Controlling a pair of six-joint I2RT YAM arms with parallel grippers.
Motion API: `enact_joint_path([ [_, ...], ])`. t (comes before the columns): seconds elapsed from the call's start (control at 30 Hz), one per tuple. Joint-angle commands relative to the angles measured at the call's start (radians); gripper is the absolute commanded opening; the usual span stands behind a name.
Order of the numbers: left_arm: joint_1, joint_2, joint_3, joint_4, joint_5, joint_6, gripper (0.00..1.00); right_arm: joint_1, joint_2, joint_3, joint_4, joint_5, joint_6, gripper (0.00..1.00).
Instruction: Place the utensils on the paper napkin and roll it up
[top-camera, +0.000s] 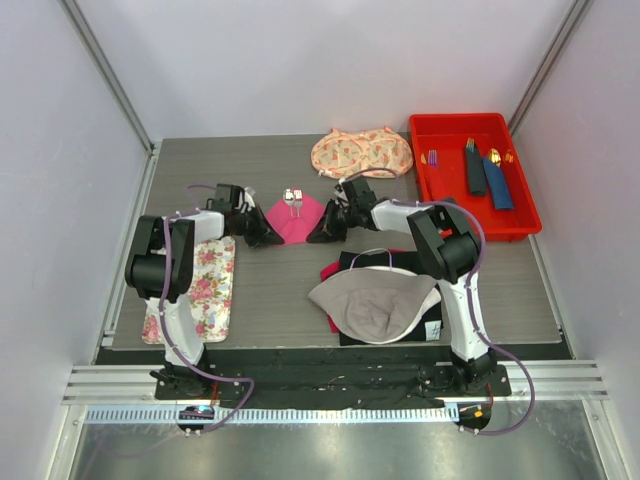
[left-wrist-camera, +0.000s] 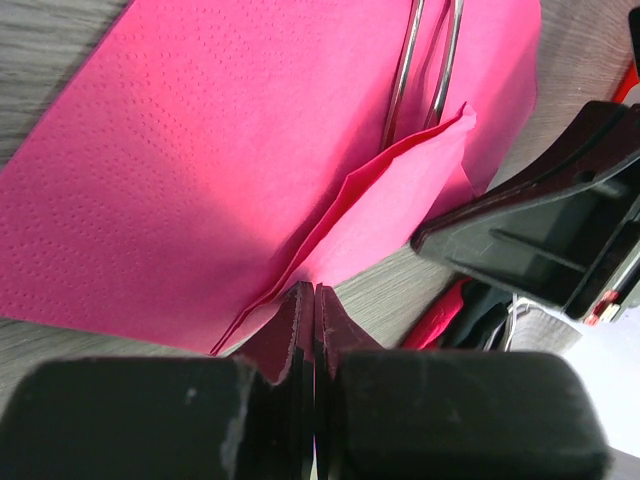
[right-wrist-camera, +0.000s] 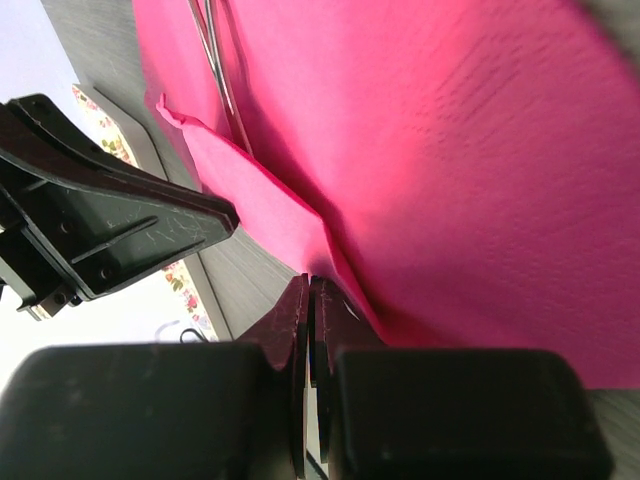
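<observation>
Midway across the tabletop (top-camera: 280, 290), toward its far edge, lies the napkin (top-camera: 293, 224), its near corner folded up; the utensils (top-camera: 293, 198) lie on it, long axis near-to-far. Left fingers (left-wrist-camera: 292, 335) and right fingers (right-wrist-camera: 292, 325), each clamped together, pinch the two ends of its folded near edge

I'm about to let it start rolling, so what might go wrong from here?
1. The left pincer and the right pincer both pinch thin edges of the paper napkin; pulling apart may tear it.
2. The utensils lie loose near its far corner and might slide off as the fold lifts.
</observation>
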Motion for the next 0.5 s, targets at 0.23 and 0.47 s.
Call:
enact_joint_path([
  [0.23,0.005,0.015,0.009,-0.071,-0.036,0.052,0.0,0.043,-0.006,0.055,0.041,-0.001,0.067,0.01],
  [0.47,0.003,0.017,0.011,-0.071,-0.037,0.053,0.0,0.046,-0.008,0.05,0.12,-0.021,0.113,0.01],
])
